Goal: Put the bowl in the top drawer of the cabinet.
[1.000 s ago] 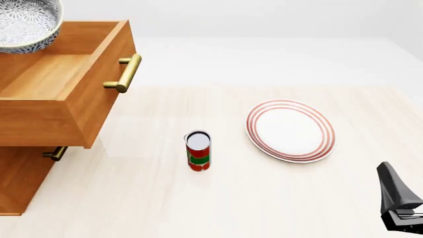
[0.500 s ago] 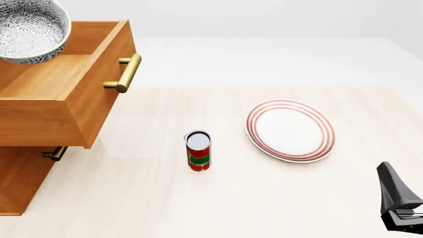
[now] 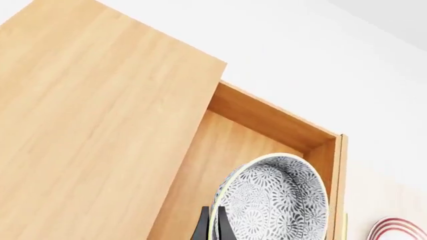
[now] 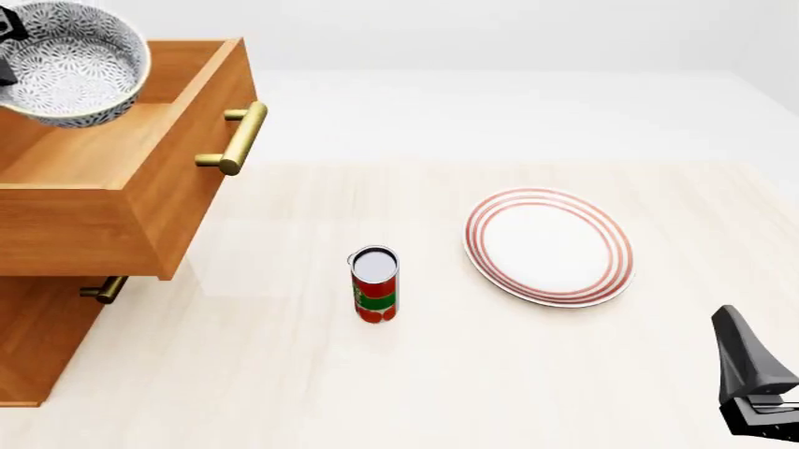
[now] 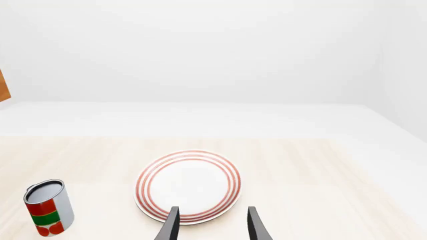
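Since the earlier front frames, the bowl [image 4: 71, 64] has travelled rightward and slightly down, from the picture's left edge to a position over the open top drawer [image 4: 119, 178]; nothing else has shifted.

Front view: the bowl hangs above the drawer's rear portion, tilted, its patterned interior facing the camera. A dark part of the left gripper [image 4: 9, 28] shows at the bowl's left rim, at the picture's edge. The drawer is pulled well out of the cabinet [image 4: 37, 337], handle [image 4: 238, 138] to the right. Whether the bowl touches the drawer floor cannot be told from this angle. The can [image 4: 373, 284] and plate [image 4: 549, 246] stand apart on the table [image 4: 413, 383]. The right arm sits low at the right edge, away from everything.

Left wrist view: the left gripper's fingers [image 3: 202, 229] pinch the bowl's [image 3: 273, 200] rim, one on each side of the wall, narrowly spaced. The bowl lies over the drawer's [image 3: 267, 122] interior near its front corner, beside the cabinet top [image 3: 100, 125].

Right wrist view: the right gripper [image 5: 210, 225] has fingers moderately spread, holding nothing, aimed at the plate [image 5: 188, 186]; the can [image 5: 47, 207] stands off to one side.

Judgement: the transfer is nearly complete. The bowl is now inside the drawer's outline, so lowering and release appear to be what remains.
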Controlling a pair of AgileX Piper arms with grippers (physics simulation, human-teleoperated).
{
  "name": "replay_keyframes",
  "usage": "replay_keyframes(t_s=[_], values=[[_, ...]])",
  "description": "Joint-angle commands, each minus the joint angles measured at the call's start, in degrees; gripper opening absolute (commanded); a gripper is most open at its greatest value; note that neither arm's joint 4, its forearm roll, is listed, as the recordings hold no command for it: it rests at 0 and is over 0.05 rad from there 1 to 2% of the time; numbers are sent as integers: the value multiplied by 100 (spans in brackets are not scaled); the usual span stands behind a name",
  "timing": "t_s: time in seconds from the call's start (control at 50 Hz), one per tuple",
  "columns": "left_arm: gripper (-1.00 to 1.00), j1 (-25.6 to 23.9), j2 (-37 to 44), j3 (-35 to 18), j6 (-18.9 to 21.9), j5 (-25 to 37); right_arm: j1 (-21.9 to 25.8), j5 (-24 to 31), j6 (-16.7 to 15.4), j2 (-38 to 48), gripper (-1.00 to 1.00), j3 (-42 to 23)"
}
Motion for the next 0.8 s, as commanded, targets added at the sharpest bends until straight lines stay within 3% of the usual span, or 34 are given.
replay_keyframes(t_s=[0.02, 0.8], values=[[-100, -47, 110, 1, 61, -113, 0, 0, 1, 0, 100, 0], [-100, -52, 494, 75, 93, -379, -1, 0, 0, 0, 100, 0]])
